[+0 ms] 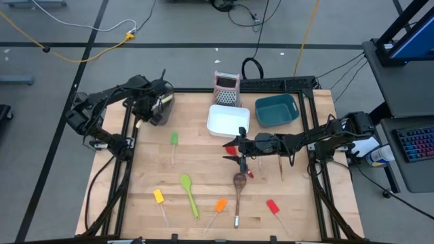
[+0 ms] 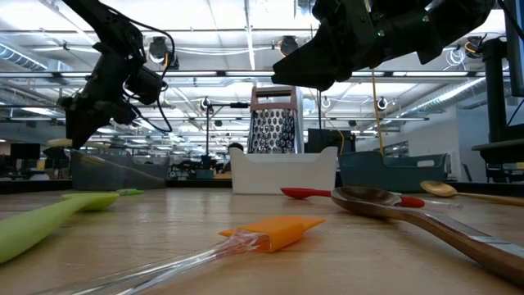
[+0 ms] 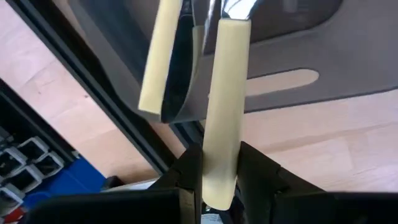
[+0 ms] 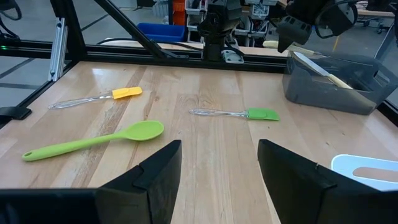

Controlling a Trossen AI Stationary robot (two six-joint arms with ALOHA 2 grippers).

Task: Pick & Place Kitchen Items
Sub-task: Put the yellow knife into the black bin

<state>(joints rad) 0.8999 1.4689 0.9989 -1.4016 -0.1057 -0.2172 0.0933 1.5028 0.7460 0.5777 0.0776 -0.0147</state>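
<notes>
High view shows the wooden counter (image 1: 203,169) with the left arm raised over the dark bin (image 1: 161,108) at its far left and the right arm reaching in low across the middle. Behind sit the white bin (image 1: 228,120), the teal bin (image 1: 277,110) and the grater (image 1: 226,89). The left gripper (image 3: 219,168) has its fingers clamped on a cream-handled knife (image 3: 224,112), held above the dark bin, where a second cream handle (image 3: 158,59) lies just beside it. The right gripper (image 1: 242,150) hangs just in front of the white bin, over a red spoon (image 2: 315,193), its fingers wide apart with nothing between them. On the near part of the counter lie a green spoon (image 1: 189,192), a wooden spoon (image 1: 239,186), a yellow spatula (image 1: 159,197), an orange spatula (image 1: 219,205) and a red spatula (image 1: 272,207). A green spatula (image 1: 173,139) lies nearer the dark bin. A gold spoon (image 2: 446,189) rests at the right, near the teal bin.
</notes>
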